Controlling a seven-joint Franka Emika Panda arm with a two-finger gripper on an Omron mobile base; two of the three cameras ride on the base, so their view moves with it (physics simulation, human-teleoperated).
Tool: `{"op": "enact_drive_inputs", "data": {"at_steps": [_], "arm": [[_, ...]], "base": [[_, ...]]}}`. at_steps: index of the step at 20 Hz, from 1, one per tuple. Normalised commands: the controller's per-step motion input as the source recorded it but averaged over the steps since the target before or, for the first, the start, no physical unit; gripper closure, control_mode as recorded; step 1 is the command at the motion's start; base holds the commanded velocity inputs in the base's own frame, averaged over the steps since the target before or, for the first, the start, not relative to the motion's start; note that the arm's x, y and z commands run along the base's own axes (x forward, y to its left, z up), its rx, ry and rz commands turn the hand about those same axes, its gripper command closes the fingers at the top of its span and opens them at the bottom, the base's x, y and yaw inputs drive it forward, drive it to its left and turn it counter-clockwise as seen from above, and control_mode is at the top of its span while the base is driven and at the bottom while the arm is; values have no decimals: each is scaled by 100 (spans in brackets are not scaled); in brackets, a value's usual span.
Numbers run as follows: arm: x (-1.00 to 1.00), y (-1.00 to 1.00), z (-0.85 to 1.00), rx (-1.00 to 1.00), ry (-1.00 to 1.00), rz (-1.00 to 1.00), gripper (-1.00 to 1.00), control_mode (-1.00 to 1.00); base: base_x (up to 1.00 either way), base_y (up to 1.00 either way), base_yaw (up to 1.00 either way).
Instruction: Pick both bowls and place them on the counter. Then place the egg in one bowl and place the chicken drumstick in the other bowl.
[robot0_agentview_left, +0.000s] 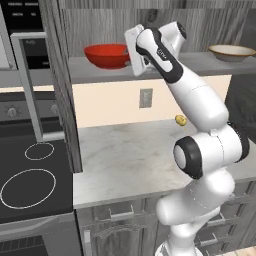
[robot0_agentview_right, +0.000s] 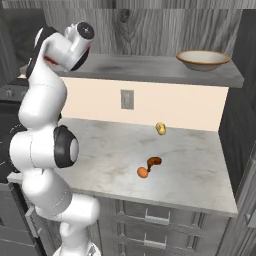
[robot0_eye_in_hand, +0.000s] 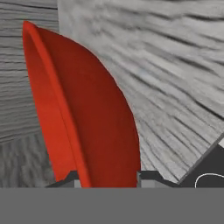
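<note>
Currently the gripper (robot0_eye_in_hand: 107, 178) is raised to the grey wood-grain shelf (robot0_agentview_left: 200, 64) with its spread fingers straddling the rim of the red bowl (robot0_agentview_left: 106, 55), one tip on either side of the wall, apparently because a thin rim is the only graspable edge on a wide, shallow vessel; contact cannot be confirmed from the hand view. The beige bowl (robot0_agentview_right: 203, 59) sits at the shelf's far end, while the egg (robot0_agentview_right: 142, 172) and chicken drumstick (robot0_agentview_right: 154, 162) lie just beside each other on the counter (robot0_agentview_right: 200, 175), awaiting both bowls.
</note>
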Motion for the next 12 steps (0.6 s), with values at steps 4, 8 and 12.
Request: {"op": "enact_drive_inputs", "data": {"at_steps": [4,8,12], "arm": [[-69,-15,0,4,-1,-4,100,-100],[-69,-24,2,4,-2,-2,100,-100],[-76,-25,5,3,-2,0,100,-100]], "base": [[0,0,0],[0,0,0],[0,0,0]]}}
